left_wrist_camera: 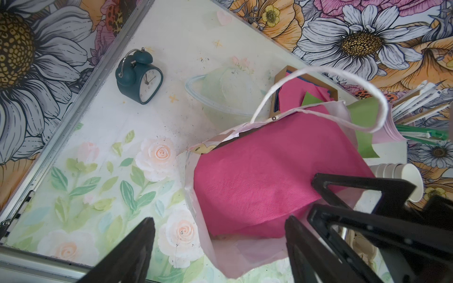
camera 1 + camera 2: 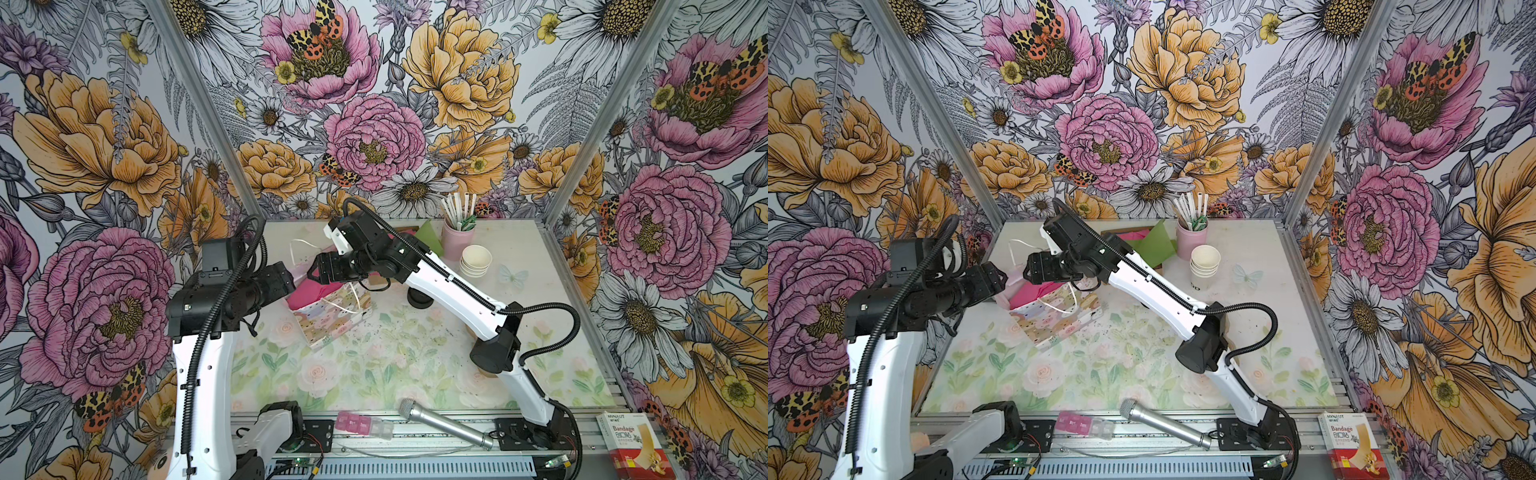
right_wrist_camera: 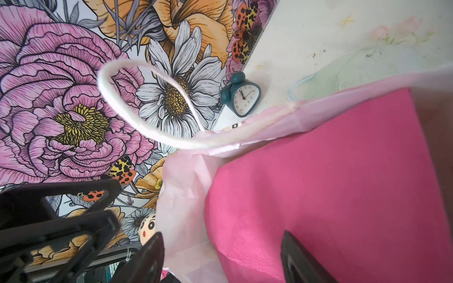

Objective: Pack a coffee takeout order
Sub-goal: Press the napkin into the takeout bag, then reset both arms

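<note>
The pink napkin (image 1: 269,176) lies draped over the open mouth of a flower-printed gift bag (image 2: 332,322), which stands near the left edge of the table (image 2: 374,374), somewhat toward the back. The left gripper (image 1: 218,250) hovers at the bag's left rim with its fingers spread wide. The napkin's edge and the pale bag wall show in the gap, and neither finger touches them. The right gripper (image 3: 223,262) reaches in from the opposite side of the bag. Its fingers are also apart, with the bag wall and the napkin between them, unclamped. One white rope handle (image 3: 100,79) arches free above the rim. Toward the back right of the table stand a stack of white paper cups (image 2: 476,259) and, just behind it, a pink holder of straws (image 2: 457,237). A dark green alarm clock (image 1: 139,80) sits by the back left corner.
</note>
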Tool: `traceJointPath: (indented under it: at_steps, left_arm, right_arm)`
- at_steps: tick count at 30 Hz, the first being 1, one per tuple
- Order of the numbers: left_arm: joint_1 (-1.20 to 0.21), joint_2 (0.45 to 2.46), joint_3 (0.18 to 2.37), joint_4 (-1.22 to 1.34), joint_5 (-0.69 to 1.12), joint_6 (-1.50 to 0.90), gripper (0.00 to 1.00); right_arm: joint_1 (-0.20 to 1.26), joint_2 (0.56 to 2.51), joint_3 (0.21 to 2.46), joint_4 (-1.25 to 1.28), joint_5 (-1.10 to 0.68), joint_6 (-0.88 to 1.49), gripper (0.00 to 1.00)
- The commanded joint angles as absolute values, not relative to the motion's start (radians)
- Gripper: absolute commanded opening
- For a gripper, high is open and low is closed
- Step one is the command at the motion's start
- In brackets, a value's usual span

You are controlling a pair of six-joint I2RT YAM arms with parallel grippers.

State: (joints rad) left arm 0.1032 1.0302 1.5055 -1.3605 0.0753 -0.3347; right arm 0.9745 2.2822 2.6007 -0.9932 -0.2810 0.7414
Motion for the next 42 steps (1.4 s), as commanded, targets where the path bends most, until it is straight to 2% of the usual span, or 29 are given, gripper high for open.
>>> traceJointPath:
  at_steps: [1, 10, 16, 18, 25, 29, 32, 37, 39, 42]
  left_arm:
    - [0.114, 1.023, 1.516, -1.344, 0.078, -0.332, 0.85]
    - [0.119, 1.015, 1.524, -1.344, 0.067, -0.311, 0.89]
    - [0.121, 1.006, 1.541, -1.341, 0.023, -0.302, 0.96]
    - [0.121, 1.002, 1.55, -1.337, 0.005, -0.295, 0.98]
    - [0.122, 0.987, 1.585, -1.309, -0.038, -0.281, 0.99]
    - [0.124, 0.967, 1.611, -1.268, -0.102, -0.259, 0.99]
    - [0.134, 0.944, 1.604, -1.205, -0.144, -0.22, 0.99]
    - [0.207, 0.923, 1.512, -1.081, -0.18, -0.189, 0.99]
    - [0.258, 0.915, 1.453, -1.022, -0.16, -0.194, 0.99]
    - [0.339, 0.895, 1.323, -0.925, -0.133, -0.231, 0.99]
  right_arm:
    - [0.97, 2.319, 2.595, -0.991, -0.264, 0.78, 0.75]
    - [0.964, 2.378, 2.658, -0.993, -0.323, 0.817, 0.75]
    - [0.959, 2.364, 2.829, -0.988, -0.306, 0.767, 0.82]
    - [0.957, 2.329, 2.839, -0.984, -0.293, 0.754, 0.86]
    - [0.956, 2.19, 2.805, -0.983, -0.311, 0.656, 0.91]
    - [0.949, 2.079, 2.78, -0.983, -0.216, 0.541, 0.95]
    - [0.91, 1.976, 2.694, -0.983, -0.126, 0.483, 0.97]
    - [0.765, 1.774, 2.395, -0.979, -0.004, 0.433, 0.99]
    - [0.704, 1.673, 2.235, -0.955, 0.058, 0.402, 1.0]
    - [0.598, 1.462, 1.869, -0.801, 0.138, 0.393, 0.99]
